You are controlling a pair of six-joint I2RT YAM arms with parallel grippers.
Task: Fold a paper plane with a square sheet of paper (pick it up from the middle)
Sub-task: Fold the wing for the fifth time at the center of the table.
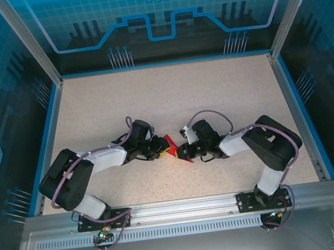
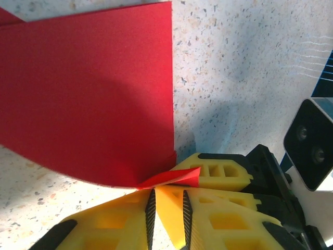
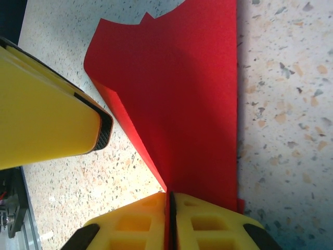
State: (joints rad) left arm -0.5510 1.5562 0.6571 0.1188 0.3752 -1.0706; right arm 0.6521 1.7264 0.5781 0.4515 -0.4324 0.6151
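On the speckled beige table [image 1: 169,94], the left gripper [image 1: 161,150] is reaching in from 9 o'clock. Its yellow fingertips [image 2: 167,191] are standing slightly apart at a folded corner of the bright red sheet of thin paper [image 2: 88,94], which is spreading toward 11 o'clock. They are not pinching it. The sheet [image 1: 169,142] is lying mid-table, partly folded, between both grippers. The right gripper [image 1: 183,151] is coming from 3 o'clock, and its jaws [image 3: 169,197] are pressing together on the sheet's [image 3: 182,94] near edge.
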